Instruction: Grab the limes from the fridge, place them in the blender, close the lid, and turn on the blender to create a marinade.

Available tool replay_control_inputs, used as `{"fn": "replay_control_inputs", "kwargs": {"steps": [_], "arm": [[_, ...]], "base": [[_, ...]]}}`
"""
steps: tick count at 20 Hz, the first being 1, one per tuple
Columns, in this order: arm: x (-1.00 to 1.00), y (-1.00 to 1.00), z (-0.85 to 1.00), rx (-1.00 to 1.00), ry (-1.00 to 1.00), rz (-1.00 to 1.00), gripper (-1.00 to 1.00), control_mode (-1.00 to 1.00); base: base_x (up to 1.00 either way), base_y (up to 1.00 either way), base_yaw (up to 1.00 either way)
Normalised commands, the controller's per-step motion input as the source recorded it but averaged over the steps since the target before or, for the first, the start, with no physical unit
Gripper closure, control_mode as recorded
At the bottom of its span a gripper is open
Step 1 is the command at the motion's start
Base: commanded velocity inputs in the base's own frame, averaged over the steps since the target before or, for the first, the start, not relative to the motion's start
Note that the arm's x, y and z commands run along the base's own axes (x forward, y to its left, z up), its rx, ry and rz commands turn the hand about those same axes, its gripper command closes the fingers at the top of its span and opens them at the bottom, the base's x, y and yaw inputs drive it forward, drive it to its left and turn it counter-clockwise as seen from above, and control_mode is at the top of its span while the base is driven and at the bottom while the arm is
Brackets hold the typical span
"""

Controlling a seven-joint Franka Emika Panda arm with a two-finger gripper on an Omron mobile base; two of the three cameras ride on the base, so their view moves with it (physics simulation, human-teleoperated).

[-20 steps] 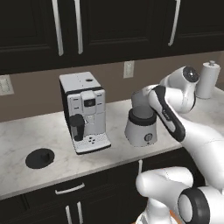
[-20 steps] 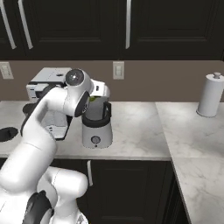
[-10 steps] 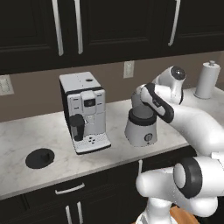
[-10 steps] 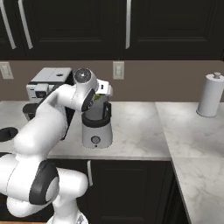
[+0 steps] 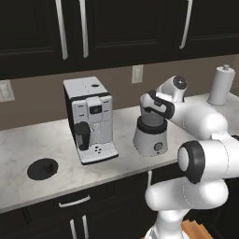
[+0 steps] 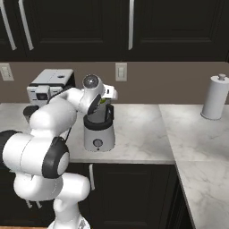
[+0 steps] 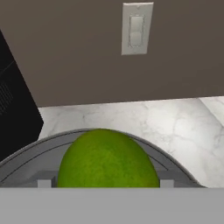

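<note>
The blender [image 5: 150, 140] stands on the marble counter, a light grey base under a dark jar; in the right base view the blender [image 6: 98, 137] is partly behind my arm. My gripper [image 5: 152, 105] hangs directly over the jar mouth, shut on a yellow-green lime [image 6: 103, 101]. In the hand view the lime [image 7: 107, 162] sits close up, just above the jar's curved rim [image 7: 177, 165]. The black round lid [image 5: 42, 168] lies flat on the counter far to the left. The fridge is out of view.
A white coffee machine [image 5: 89, 119] stands left of the blender. A paper towel roll [image 6: 214, 96] is at the back right corner. A wall outlet [image 7: 136, 28] is behind the blender. Dark cabinets hang above the counter.
The arm's elbow has swung a little to the left. The hand stays over the blender jar with the lime.
</note>
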Motion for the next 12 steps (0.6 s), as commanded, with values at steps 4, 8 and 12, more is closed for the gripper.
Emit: {"fn": "replay_control_inputs", "kwargs": {"steps": [4,8,12], "arm": [[0.61,0.00,-0.26,0.00,0.01,0.01,1.00,-1.00],[0.61,0.00,-0.27,0.00,0.03,0.01,1.00,-1.00],[0.48,0.00,-0.25,0.00,0.07,0.02,-1.00,-1.00]], "base": [[0.00,0.00,0.00],[0.00,0.00,0.00],[0.00,0.00,0.00]]}}
